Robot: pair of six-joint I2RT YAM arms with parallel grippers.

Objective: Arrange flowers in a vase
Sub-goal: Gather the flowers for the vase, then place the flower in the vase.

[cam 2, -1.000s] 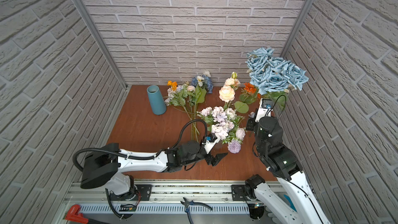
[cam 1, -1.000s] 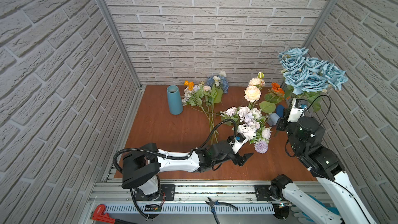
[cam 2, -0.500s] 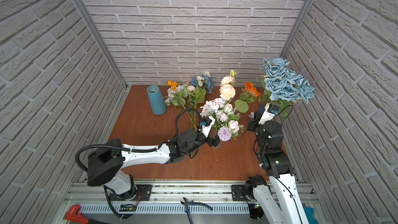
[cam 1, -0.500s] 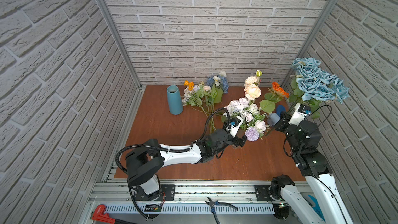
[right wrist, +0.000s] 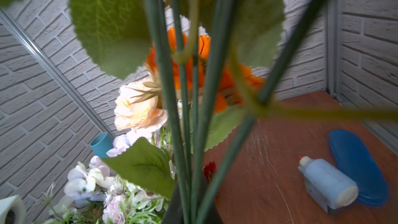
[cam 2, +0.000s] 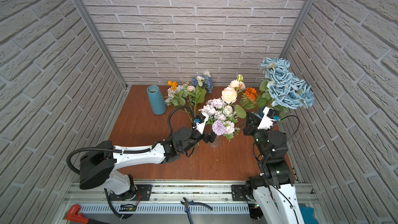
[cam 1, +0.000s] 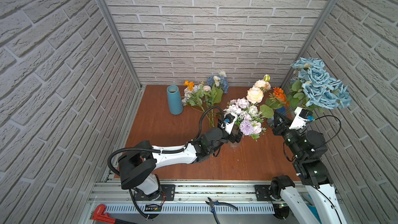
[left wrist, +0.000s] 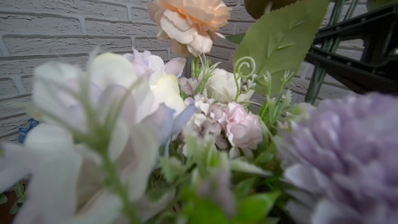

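My left gripper (cam 1: 235, 136) reaches under a lilac-white bouquet (cam 1: 244, 115) standing in a clear glass vase (cam 1: 234, 145) mid-table, its jaws wide around the vase's neck. In the left wrist view the blooms (left wrist: 204, 121) hide the jaws. My right gripper (cam 1: 277, 119) is shut on the green stems (right wrist: 183, 147) of the pale blue roses (cam 1: 318, 89), held high by the right wall. Peach roses (cam 1: 255, 94) and an orange bloom (cam 1: 279, 94) rise behind the bouquet. Loose flowers (cam 1: 204, 95) lie at the back. A small red bloom (right wrist: 210, 169) lies on the table.
An empty teal vase (cam 1: 174, 100) stands at the back left. A blue bottle (right wrist: 327, 184) and a blue case (right wrist: 357, 167) lie near the right wall. Pliers (cam 1: 215, 204) and a red wrench (cam 1: 101, 212) rest on the front rail. Brick walls enclose three sides.
My left arm has carried the vase and lilac bouquet away from the front edge and stood them more upright. The blue roses have swung right and lower, toward the right wall.
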